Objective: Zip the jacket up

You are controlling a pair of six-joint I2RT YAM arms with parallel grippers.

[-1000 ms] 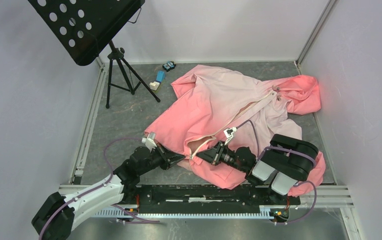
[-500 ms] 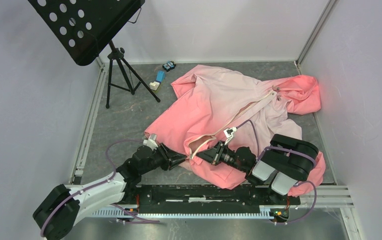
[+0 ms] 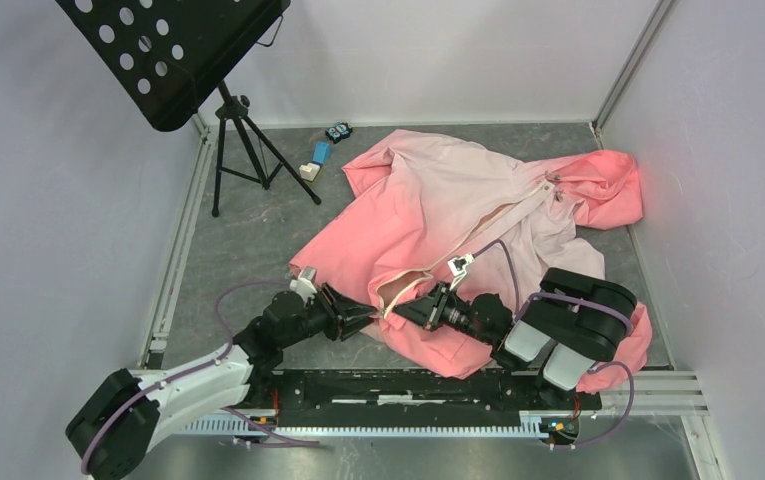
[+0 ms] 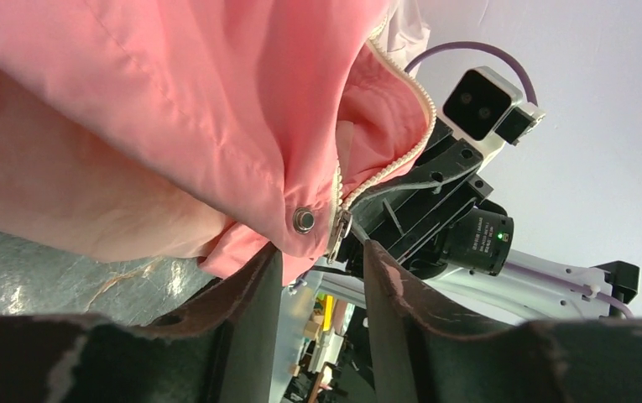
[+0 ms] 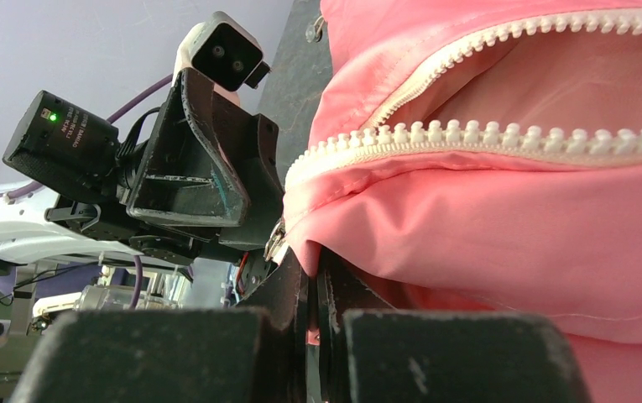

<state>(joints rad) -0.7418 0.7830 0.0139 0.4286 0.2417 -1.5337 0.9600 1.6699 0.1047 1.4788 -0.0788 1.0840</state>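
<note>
The pink hooded jacket (image 3: 458, 200) lies spread on the grey floor, coral fading to pale pink, its cream zipper strip (image 3: 503, 225) running from hood to hem. The hem end is open, teeth parted (image 5: 468, 134). My right gripper (image 3: 398, 311) is shut on the jacket's bottom hem fabric (image 5: 359, 243) by the zipper's lower end. My left gripper (image 3: 370, 318) is open, its fingers (image 4: 254, 294) just below the hem corner with the metal snap (image 4: 304, 220) and the zipper slider (image 4: 338, 235). The two grippers face each other closely.
A black music stand (image 3: 173, 55) on a tripod (image 3: 243, 150) stands at the back left. Small blue and white blocks (image 3: 318, 155) lie near the back wall. White walls (image 3: 718, 180) close in the sides; a rail (image 3: 408, 385) runs along the near edge.
My left gripper has opened partway, almost in place, near the jacket's hem corner. The right arm and the jacket have not visibly moved.
</note>
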